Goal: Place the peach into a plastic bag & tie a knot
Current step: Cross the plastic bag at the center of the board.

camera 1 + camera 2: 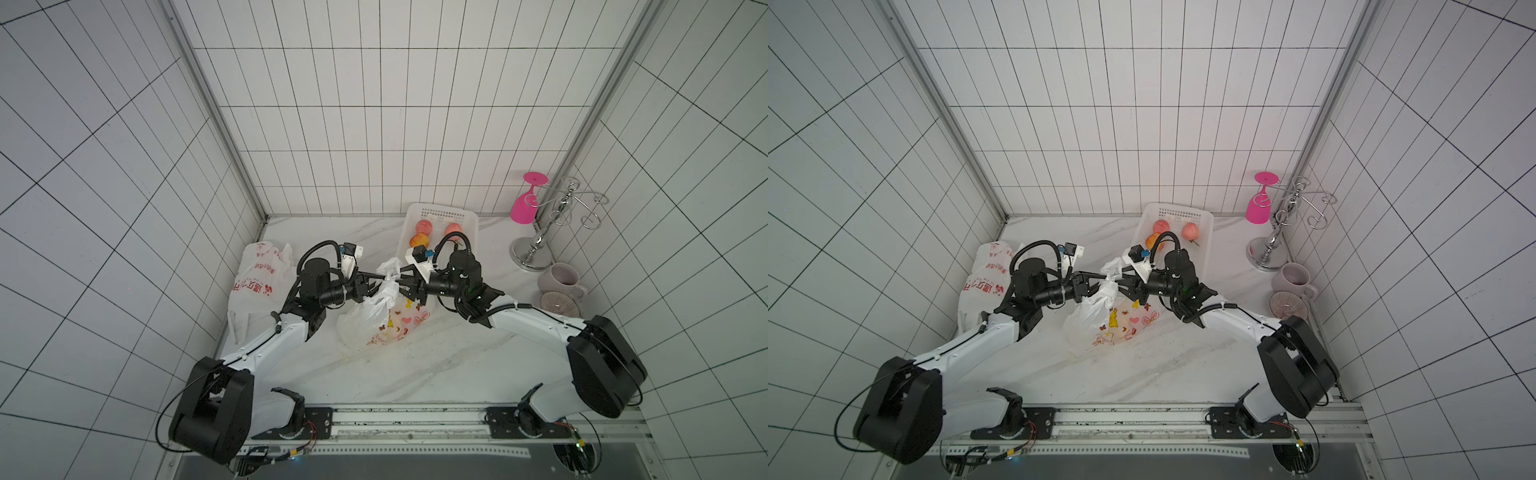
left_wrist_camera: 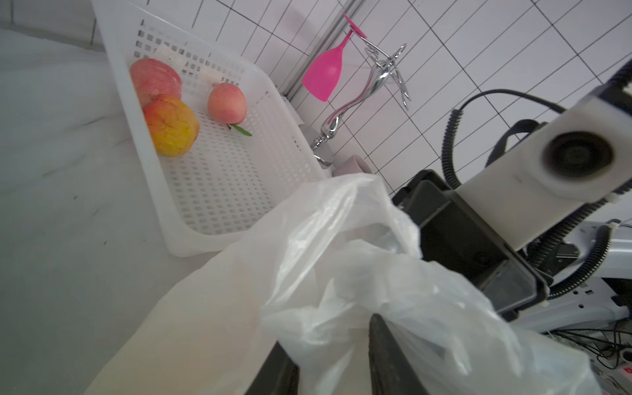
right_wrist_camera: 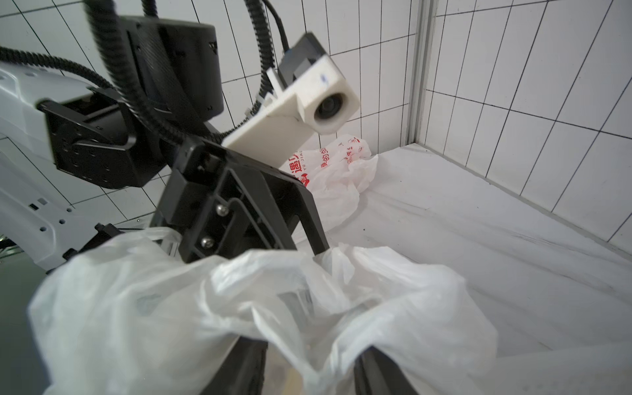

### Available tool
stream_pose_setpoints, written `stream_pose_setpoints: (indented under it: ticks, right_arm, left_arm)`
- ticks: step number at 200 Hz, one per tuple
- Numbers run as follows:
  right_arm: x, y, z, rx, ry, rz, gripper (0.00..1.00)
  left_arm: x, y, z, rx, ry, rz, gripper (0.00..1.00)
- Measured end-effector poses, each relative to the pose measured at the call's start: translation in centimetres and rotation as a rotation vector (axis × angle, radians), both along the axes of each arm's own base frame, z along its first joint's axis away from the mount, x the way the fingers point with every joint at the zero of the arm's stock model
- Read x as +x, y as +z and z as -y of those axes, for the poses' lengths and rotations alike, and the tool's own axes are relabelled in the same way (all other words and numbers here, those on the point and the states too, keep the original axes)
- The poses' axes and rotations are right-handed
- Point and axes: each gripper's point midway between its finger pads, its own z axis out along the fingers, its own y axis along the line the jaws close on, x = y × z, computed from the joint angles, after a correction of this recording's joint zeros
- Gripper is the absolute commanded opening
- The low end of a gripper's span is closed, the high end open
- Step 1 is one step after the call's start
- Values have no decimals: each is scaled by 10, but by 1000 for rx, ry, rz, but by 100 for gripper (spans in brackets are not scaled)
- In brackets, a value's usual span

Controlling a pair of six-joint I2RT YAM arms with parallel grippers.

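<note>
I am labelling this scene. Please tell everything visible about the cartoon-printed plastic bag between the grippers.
The plastic bag is thin, whitish, crinkled film with pink, red and yellow cartoon prints. Its body rests on the marble table; its top is gathered into a raised bunch. The left gripper and right gripper meet there, jaws around film. Contents unclear.

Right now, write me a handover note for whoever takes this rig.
Left gripper: jaws apart around the bag's bunched top; grip unclear.
Right gripper: jaws open, plastic between them.
Bag stands between the two grippers; three peaches lie in the basket.
Done: bag top gathered. The peach inside is not clearly visible.
Left: confirm the knot, and tighten it if loose.
</note>
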Motion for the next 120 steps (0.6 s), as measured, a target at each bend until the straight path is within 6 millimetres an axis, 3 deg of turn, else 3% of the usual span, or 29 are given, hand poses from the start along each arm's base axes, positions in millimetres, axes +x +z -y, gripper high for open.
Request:
stream_pose_setpoints:
  ticks: [36,53,85,120]
  right_arm:
    - [2,-4,0,-22,-20,11,49]
    - [3,-3,0,-16,-24,4,47]
    - [5,8,-1,35,-33,-6,46]
    - [14,32,7,124,-57,2,46]
  left_arm:
    - [-13,12,17,-29,-84,55,38]
    - [-11,14,20,-36,-99,62,44]
    - [-8,20,20,-51,-98,71,62]
    - [-16,21,19,-36,-120,70,69]
